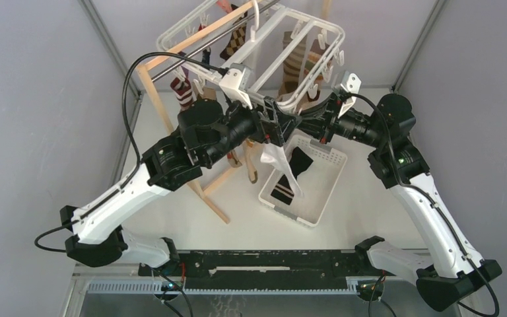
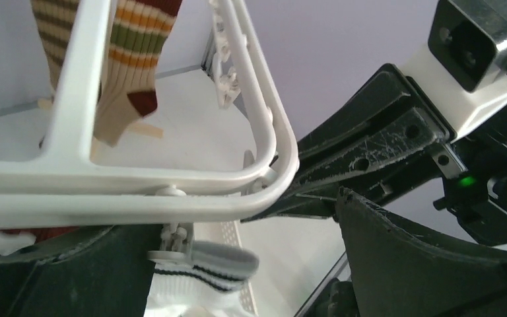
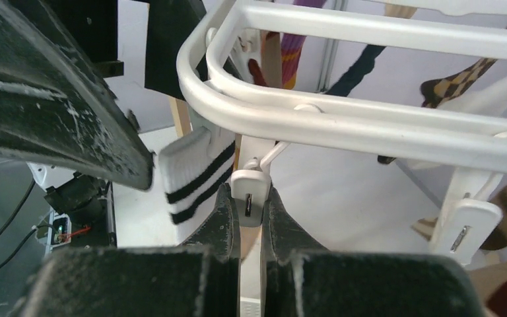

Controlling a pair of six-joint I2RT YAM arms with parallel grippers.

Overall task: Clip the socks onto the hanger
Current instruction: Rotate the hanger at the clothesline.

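Observation:
The white hanger (image 1: 272, 47) hangs from the stand, and several socks are clipped to it. A white sock with black stripes (image 1: 278, 162) dangles below its near corner. Its cuff (image 2: 198, 271) lies beside a small white clip (image 2: 168, 244). I cannot tell whether the clip grips it. My left gripper (image 2: 244, 264) is open, jaws wide apart close to the cuff. My right gripper (image 3: 252, 198) is shut on the clip (image 3: 251, 188) under the frame rail (image 3: 343, 125), squeezing it. In the top view both grippers meet at that corner, left (image 1: 278, 125) and right (image 1: 313, 122).
A wooden stand (image 1: 165, 112) with a metal rod carries the hanger. Below the grippers stands a white slotted basket (image 1: 317, 205) with a black sock (image 1: 290, 175) in it. A striped brown-tan sock (image 2: 132, 53) and an argyle sock (image 3: 465, 76) hang from other clips. Grey walls close in on both sides.

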